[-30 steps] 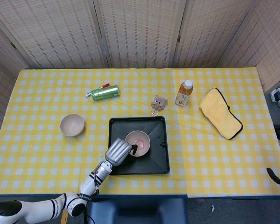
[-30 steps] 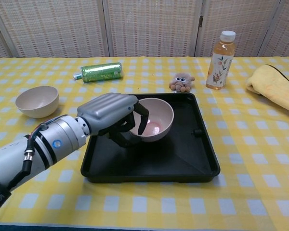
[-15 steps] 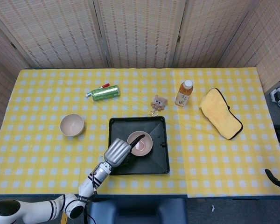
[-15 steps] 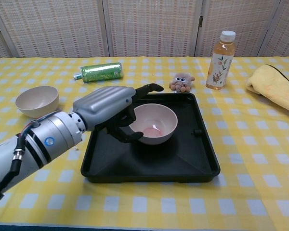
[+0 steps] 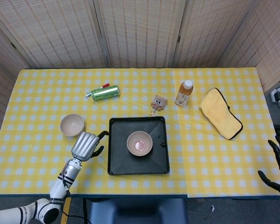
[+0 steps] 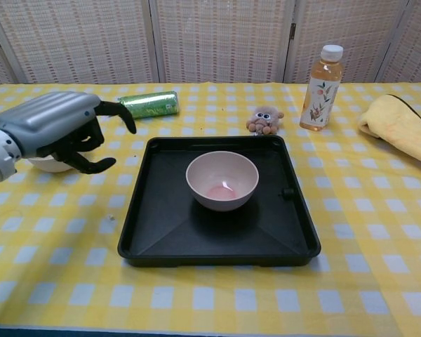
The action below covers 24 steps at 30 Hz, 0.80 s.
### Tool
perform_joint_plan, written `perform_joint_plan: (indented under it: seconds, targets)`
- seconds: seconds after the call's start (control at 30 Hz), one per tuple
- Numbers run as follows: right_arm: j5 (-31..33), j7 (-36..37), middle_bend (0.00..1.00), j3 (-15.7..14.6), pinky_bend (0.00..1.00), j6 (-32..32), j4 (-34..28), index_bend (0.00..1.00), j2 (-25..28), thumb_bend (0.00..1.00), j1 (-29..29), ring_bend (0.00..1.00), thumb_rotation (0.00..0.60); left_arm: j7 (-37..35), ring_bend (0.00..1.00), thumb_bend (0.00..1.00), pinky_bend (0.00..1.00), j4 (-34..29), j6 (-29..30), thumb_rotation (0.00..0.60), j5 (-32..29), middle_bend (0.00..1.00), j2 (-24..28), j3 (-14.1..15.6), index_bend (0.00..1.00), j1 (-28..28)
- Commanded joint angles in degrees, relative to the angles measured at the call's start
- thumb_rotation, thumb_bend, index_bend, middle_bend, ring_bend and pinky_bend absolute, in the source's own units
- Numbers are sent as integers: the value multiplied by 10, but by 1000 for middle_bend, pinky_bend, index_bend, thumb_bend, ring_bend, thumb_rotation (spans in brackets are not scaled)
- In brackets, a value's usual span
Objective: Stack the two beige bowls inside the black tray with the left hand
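Centrally, one beige bowl (image 5: pixel 139 143) sits upright inside the black tray (image 5: pixel 115 161). Second bowl (image 5: pixel 72 124) rests on the table, upper left of the empty left hand (image 5: pixel 85 145), fingers apart, which is far nearer than the right hand (image 5: pixel 279 163) at lower right.

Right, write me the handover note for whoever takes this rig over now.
Left hand: empty, fingers apart, between the black tray and the second bowl.
Right hand: at the table's right edge, holding nothing, fingers spread.
Done: one beige bowl sits upright in the tray, released.
Second beige bowl is on the cloth left of the tray, upright, untouched.
Left: grasp that bowl with the left hand and nest it in the bowl in the tray.
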Motion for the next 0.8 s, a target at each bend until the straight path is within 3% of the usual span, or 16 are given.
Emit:
perform_joint_plan:
  seconds: [0.03, 0.4, 0.8]
  targets:
    - [-4, -3, 0, -1, 0, 0, -1, 0, -1, 280, 1, 0, 600, 19, 1000, 428, 1000, -18, -9, 600, -60, 1000, 35, -3, 399, 20]
    - [-20, -11, 0, -9, 0, -7, -5, 0, 0, 280, 7, 0, 600, 34, 1000, 429, 1000, 33, 5, 600, -94, 1000, 19, -11, 359, 23]
    - [-22, -8, 0, -9, 0, -3, -1, 0, -2, 280, 6, 0, 600, 17, 1000, 429, 1000, 88, -30, 600, -115, 1000, 4, -14, 369, 7]
